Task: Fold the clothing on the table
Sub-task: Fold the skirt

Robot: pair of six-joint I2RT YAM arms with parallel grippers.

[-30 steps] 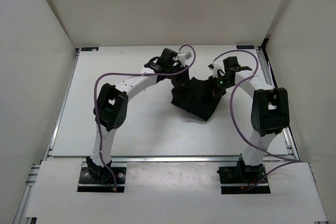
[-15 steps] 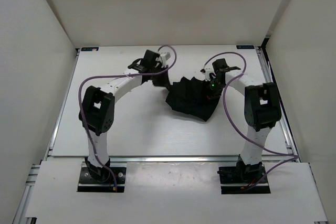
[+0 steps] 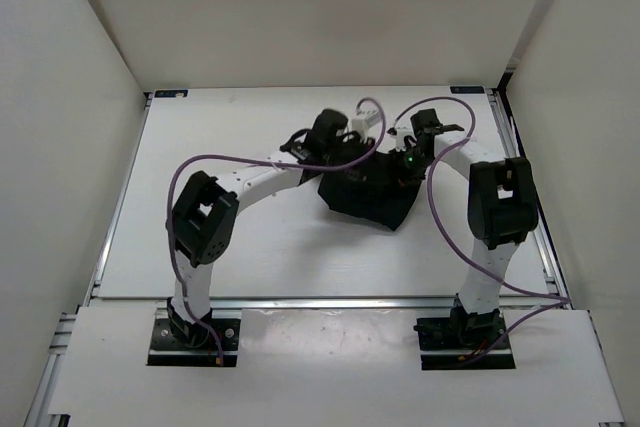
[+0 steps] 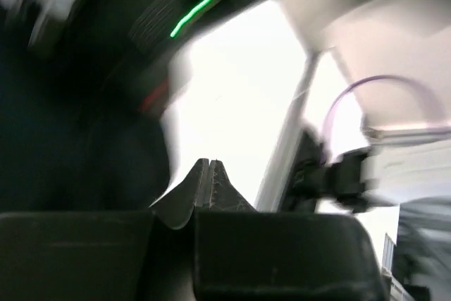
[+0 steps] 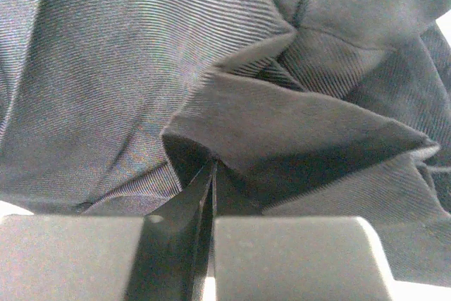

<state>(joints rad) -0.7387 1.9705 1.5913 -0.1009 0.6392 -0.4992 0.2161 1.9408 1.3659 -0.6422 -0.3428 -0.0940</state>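
Crumpled black clothing on white table

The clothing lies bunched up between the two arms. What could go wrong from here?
1. The right end effector pinches only a thin fold of the clothing; a pull may slip it free.
2. The left end effector is shut, but its blurred view shows no clear fabric in its grip; it may have missed.
3. Both work close together with purple cables looping nearby; they might collide or snag.
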